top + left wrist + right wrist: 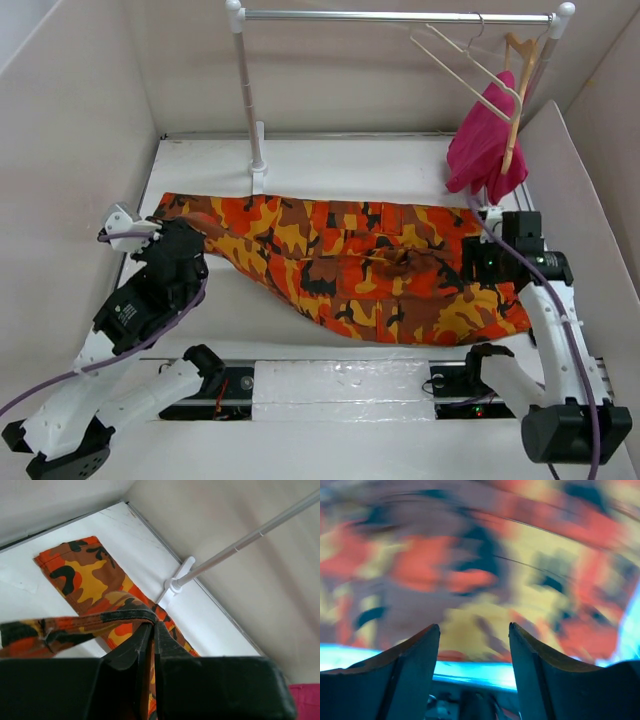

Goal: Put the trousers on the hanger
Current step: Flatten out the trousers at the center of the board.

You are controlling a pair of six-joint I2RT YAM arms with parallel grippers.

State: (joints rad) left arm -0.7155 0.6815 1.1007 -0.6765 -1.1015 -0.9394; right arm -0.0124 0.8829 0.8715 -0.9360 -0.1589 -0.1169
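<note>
Two grippers flank the orange-and-brown camouflage cloth trousers [350, 265] lying flat on the white table [400, 165]; left gripper [152, 627] clamped on a leg hem, seemingly to lift it; right gripper [474, 630] hovering parted and empty over the waist; thin cream triangular hanger [468, 62] hanging on the metal rail [400, 16].

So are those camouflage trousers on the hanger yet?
Not yet. The trousers lie spread across the table, one end pinched in the left gripper; the pale hanger hangs bare on the rail.
</note>
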